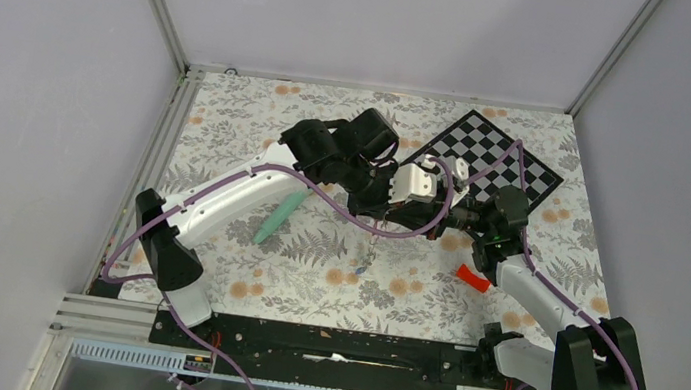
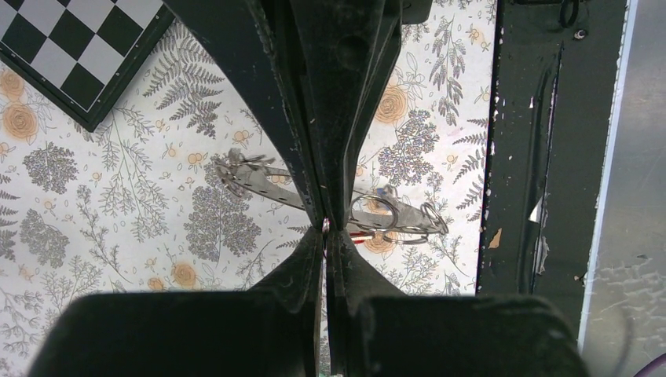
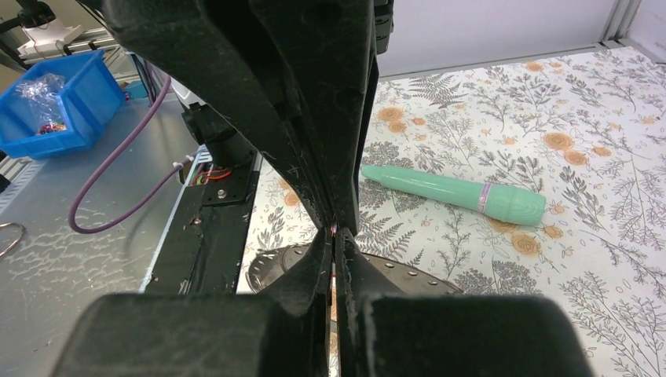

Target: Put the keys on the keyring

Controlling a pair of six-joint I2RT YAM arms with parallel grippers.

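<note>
Both grippers meet tip to tip above the middle of the flowered cloth. My left gripper is shut on a thin silver ring seen edge-on. This ring belongs to the keyring, a flat grey piece with small holes and split rings that hangs under the tips. From above it shows as a thin dangling strand. My right gripper is shut, with a sliver of red between its jaws, apparently a red key. In the right wrist view the keyring's dark disc lies below the fingers. Other keys are too small to make out.
A mint-green tube lies left of the grippers. A curved red plastic piece lies to their right, and a checkerboard sits at the back right. The black base rail runs along the near edge. A blue bin stands off the table.
</note>
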